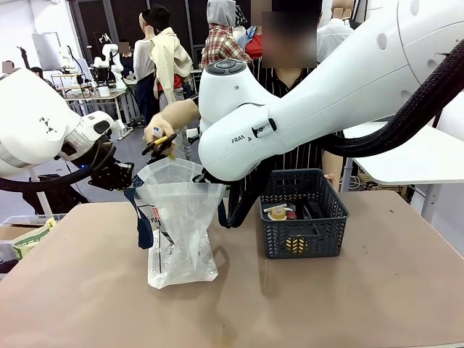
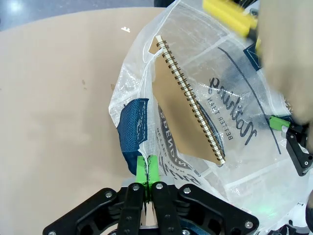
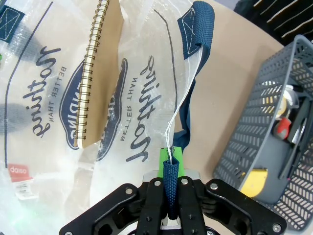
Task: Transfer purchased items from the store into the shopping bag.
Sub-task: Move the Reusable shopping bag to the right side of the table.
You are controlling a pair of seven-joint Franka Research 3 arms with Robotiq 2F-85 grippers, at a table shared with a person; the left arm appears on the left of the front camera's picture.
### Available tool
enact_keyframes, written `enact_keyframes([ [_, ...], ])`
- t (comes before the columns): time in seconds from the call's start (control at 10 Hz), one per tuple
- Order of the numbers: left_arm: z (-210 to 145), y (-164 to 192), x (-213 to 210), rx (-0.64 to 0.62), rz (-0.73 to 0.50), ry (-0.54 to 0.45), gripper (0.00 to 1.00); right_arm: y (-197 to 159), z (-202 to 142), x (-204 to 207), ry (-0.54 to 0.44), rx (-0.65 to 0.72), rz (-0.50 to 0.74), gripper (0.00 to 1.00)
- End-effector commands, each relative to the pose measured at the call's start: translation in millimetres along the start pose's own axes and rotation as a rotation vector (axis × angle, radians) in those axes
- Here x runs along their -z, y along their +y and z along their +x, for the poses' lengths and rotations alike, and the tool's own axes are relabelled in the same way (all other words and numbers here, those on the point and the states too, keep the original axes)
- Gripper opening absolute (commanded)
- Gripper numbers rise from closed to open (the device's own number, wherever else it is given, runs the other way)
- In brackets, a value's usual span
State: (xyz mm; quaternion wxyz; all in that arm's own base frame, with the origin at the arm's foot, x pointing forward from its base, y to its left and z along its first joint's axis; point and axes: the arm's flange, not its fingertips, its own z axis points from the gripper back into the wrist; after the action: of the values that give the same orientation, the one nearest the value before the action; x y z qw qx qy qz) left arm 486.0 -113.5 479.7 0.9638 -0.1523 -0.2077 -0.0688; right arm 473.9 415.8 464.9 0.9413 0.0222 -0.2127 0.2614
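Shopping bag (image 1: 177, 217) stood mouth-up, left gripper (image 2: 146, 169) pinched shut on its rim, right gripper (image 3: 171, 161) clamped on its strap (image 3: 198, 24). Store basket (image 1: 319, 243) right of the bag held more purchased items (image 1: 278, 213). Person's hand (image 1: 172, 117) held a yellow item (image 1: 161, 141) just above the bag mouth.
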Motion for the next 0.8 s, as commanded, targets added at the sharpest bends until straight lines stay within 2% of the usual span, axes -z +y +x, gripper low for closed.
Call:
enact_keyframes([
  [0.0,0.1,0.4,-1.9,-0.001,0.001,-0.006,0.0,-0.7,-1.1,1.3,0.004,0.006,-0.001,0.0],
  [0.7,0.1,0.4,-1.9,-0.001,0.001,-0.006,0.0,-0.7,-1.1,1.3,0.004,0.006,-0.001,0.0],
])
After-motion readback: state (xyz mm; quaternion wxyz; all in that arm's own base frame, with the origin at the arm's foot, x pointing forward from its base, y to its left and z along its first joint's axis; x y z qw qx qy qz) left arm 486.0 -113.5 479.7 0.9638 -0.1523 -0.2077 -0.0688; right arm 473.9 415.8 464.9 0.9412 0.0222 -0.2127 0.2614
